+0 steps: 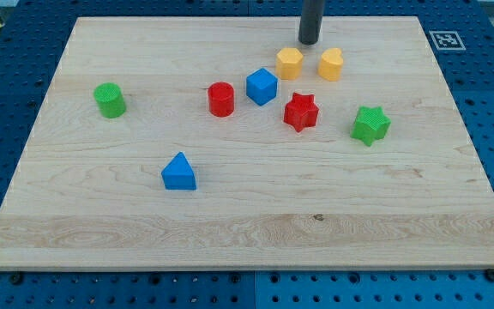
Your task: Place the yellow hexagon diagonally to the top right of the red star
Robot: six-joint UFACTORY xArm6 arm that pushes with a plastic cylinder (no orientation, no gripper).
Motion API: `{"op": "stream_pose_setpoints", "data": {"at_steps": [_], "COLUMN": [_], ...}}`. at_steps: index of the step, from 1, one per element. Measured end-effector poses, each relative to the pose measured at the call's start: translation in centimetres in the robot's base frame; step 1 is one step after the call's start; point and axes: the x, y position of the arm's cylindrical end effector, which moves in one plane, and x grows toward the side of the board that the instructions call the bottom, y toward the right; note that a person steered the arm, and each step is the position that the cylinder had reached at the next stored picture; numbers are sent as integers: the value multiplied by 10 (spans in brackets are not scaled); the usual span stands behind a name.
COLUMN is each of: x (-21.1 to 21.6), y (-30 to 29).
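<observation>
The yellow hexagon [289, 63] sits near the view's top, just above and slightly left of the red star [300, 112]. A yellow heart-shaped block [331, 63] lies right of the hexagon, up and to the right of the star. My tip [309, 40] stands on the board just above the two yellow blocks, between them and a little apart from both.
A blue cube [262, 87] lies left of the star, a red cylinder [221, 99] further left. A green cylinder [110, 99] is at the view's left, a blue triangle [179, 172] lower left, a green star [370, 125] at the right. The wooden board [247, 223] ends on a blue pegboard.
</observation>
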Motion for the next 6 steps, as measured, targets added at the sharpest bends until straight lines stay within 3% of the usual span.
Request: {"op": "stream_pose_setpoints", "data": {"at_steps": [2, 4, 6], "x": [44, 73, 74], "y": [-73, 5, -12]}}
